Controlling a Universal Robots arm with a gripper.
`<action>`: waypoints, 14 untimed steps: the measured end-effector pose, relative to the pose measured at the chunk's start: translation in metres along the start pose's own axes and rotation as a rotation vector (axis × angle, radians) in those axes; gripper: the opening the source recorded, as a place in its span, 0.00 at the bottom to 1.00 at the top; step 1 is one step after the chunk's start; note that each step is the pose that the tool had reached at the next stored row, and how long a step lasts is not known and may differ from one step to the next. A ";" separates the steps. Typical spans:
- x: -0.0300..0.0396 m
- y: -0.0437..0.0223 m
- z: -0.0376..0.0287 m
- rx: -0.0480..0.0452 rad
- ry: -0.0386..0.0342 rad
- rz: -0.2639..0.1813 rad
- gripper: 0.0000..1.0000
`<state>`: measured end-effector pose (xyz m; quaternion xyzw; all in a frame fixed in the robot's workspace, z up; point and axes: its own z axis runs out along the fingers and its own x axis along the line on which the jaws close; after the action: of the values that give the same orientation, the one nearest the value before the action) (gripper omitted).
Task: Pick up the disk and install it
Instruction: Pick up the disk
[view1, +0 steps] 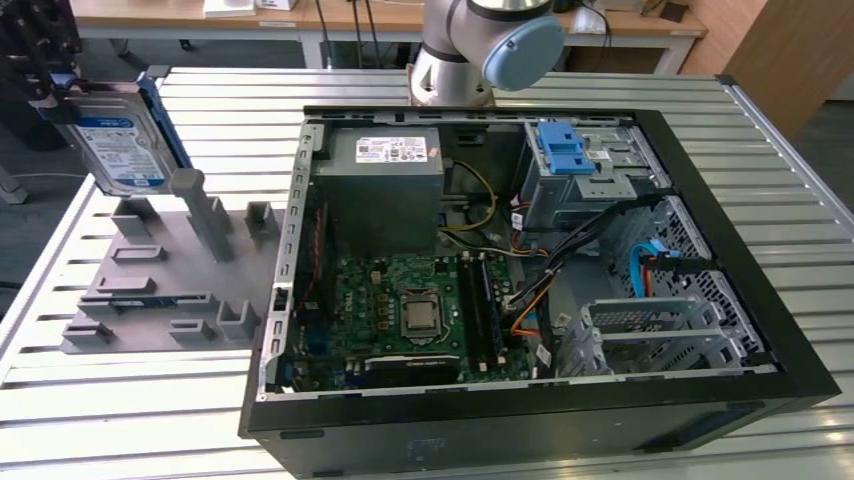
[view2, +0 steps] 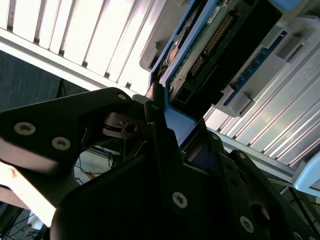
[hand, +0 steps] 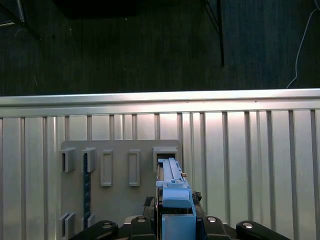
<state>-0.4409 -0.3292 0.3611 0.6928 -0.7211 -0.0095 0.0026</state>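
The disk (view1: 118, 145) is a silver drive with a white-and-blue label in a blue carrier frame. It stands upright at the exterior view's far left, over the far end of a grey holder fixture (view1: 160, 290). My gripper (view1: 64, 95) comes in from the upper left and is shut on the disk's top edge. In the first wrist view the disk's blue edge (hand: 172, 192) runs out from between the black fingers (hand: 107, 229) above the fixture plate (hand: 120, 200). In the second wrist view the fingers (view2: 155, 130) clamp the blue frame (view2: 176, 122). Whether the disk touches the fixture is unclear.
An open black computer case (view1: 747, 300) lies on the slatted metal table (view1: 120, 410), to the fixture's right in the exterior view. Inside are a grey power-supply box (view1: 380, 190), a green motherboard (view1: 414, 310) and a silver cage with a blue latch (view1: 567, 150). The arm's base (view1: 461, 60) stands behind it.
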 end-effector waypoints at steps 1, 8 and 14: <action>0.0000 0.0000 -0.0003 0.0000 0.0000 0.000 0.36; 0.0000 0.0000 -0.0018 0.0001 -0.0001 0.000 0.36; -0.0001 0.0000 -0.0039 0.0000 0.0001 0.000 0.36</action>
<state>-0.4409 -0.3292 0.3650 0.6928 -0.7211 -0.0095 0.0027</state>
